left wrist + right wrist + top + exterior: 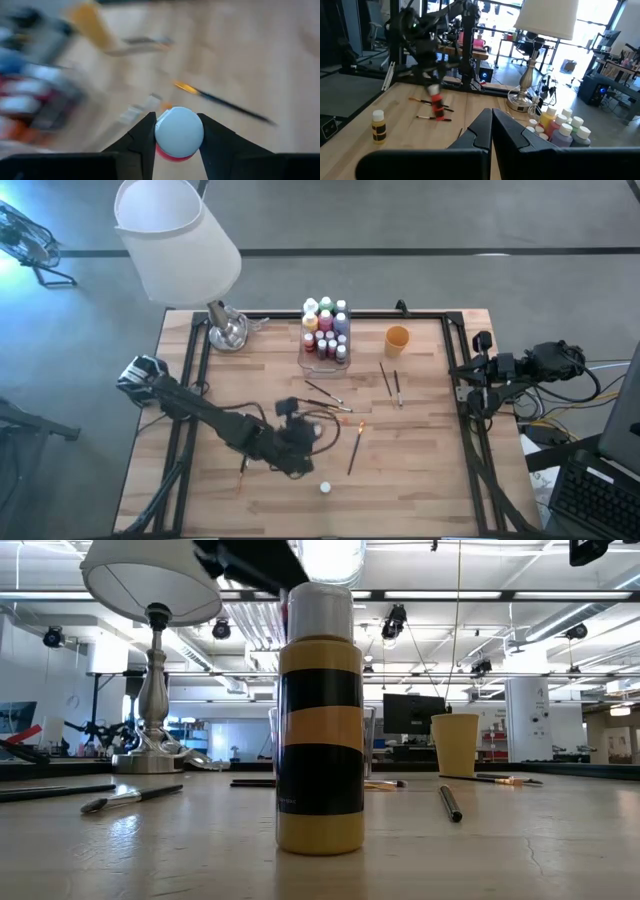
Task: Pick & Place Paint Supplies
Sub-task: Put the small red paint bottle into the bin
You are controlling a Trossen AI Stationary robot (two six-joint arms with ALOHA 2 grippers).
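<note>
Now the left hand [179,134] grips a red bottle [172,154] above the counter [420,460]; next, carry it to the box [325,360]; the right hand [491,125] is closed.

Red paint bottle with round white cap [179,132]: clamped between the left gripper [176,145] jaws, off the bench, upright as far as the right wrist view shows [435,102]
Yellow paint bottle with black bands and white cap [320,720]: upright on the bench near its front edge, alone, apart from the rest [325,488]
Cluster of small white-capped bottles, pink, purple, green, yellow, red [326,330]: upright, packed together near the bench's rear middle
Thin dark-handled paintbrushes [354,448]: lying flat, scattered across mid-bench; two close together, nearly parallel [391,382], others angled in front of the cluster [325,396]
</note>
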